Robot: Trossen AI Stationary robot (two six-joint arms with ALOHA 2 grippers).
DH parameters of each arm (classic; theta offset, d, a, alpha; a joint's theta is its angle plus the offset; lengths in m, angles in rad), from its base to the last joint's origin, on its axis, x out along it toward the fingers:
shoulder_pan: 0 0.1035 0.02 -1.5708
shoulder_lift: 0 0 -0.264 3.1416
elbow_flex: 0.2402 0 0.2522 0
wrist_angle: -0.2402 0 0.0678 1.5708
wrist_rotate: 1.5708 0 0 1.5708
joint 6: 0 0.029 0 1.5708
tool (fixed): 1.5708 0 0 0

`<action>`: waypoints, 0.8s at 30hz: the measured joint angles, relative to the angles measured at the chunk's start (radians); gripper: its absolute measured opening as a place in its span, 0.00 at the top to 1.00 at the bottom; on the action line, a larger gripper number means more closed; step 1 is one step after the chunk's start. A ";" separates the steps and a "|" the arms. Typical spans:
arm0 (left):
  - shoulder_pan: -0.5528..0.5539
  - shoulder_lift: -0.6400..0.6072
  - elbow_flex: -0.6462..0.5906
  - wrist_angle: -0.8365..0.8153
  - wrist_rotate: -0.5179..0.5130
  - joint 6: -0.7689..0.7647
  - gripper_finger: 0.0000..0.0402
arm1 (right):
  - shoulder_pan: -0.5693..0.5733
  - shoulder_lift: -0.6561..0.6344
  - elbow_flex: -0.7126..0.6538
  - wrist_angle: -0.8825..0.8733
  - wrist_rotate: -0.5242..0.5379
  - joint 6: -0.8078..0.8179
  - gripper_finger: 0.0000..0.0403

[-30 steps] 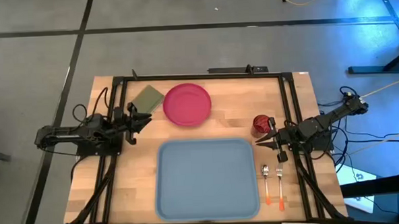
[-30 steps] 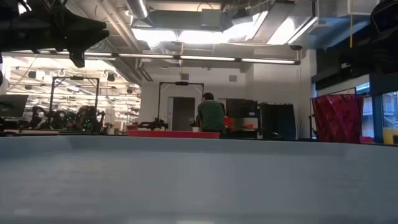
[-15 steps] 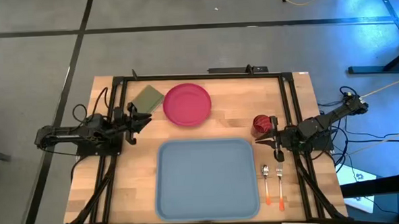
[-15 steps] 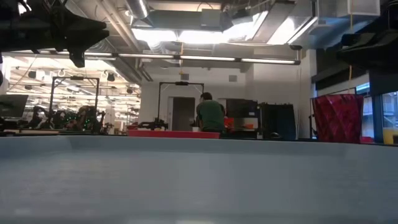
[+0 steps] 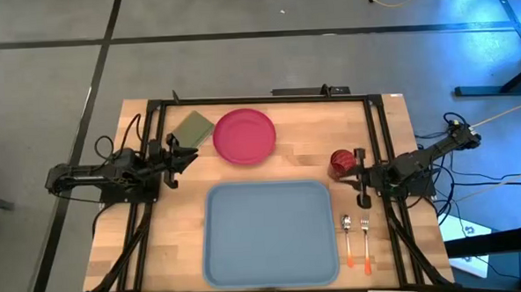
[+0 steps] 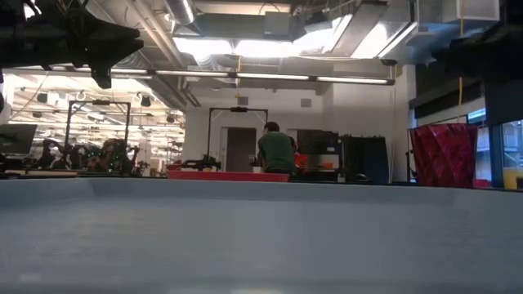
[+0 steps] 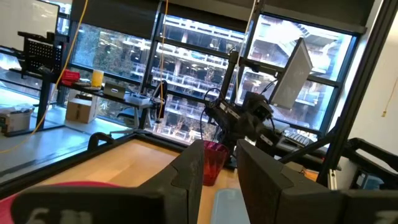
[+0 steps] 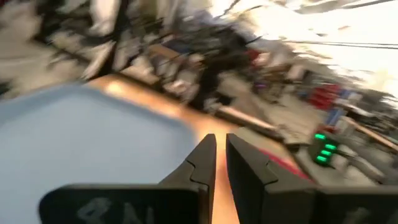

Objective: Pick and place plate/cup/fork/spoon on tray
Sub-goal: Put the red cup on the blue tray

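Note:
The magenta plate (image 5: 244,135) lies flat at the table's far middle. The light-blue tray (image 5: 269,234) lies flat at the near middle and fills the low view (image 6: 261,237). The dark red cup (image 5: 340,163) stands upright right of the tray's far right corner. The spoon (image 5: 347,237) and the fork (image 5: 366,240) lie side by side right of the tray, handles toward the near edge. My right gripper (image 5: 346,179) hovers just near of the cup, pointing left, its fingers (image 8: 217,146) all but together and empty. My left gripper (image 5: 194,154) waits left of the plate, open and empty.
An olive-green pad (image 5: 192,128) lies at the far left beside the plate. Black frame rails (image 5: 379,141) run along the table's left, right and far sides. Bare wood shows between the plate and the tray. A person stands far off in the room (image 6: 276,151).
My right gripper has rolled about its wrist beside the cup and shifted slightly toward the table's far edge. Its wrist view is blurred by the motion. The cup, plate, fork, spoon and tray have not moved.

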 joint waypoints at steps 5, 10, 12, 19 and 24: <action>0.000 0.000 0.000 0.000 0.000 0.000 0.78 | 0.000 0.000 0.000 0.136 0.031 0.006 0.89; 0.000 0.000 0.000 0.000 0.000 0.000 0.78 | 0.000 0.000 0.000 0.229 0.031 -0.003 0.89; 0.000 0.000 0.000 0.000 0.000 0.000 0.78 | 0.000 0.000 0.000 0.258 0.031 -0.003 0.89; 0.000 0.000 0.000 0.001 -0.078 0.020 0.78 | 0.000 0.000 0.000 0.282 0.031 -0.004 0.89; 0.000 0.000 0.000 0.056 -0.124 0.036 0.78 | -0.004 0.000 0.000 0.409 0.008 -0.029 0.89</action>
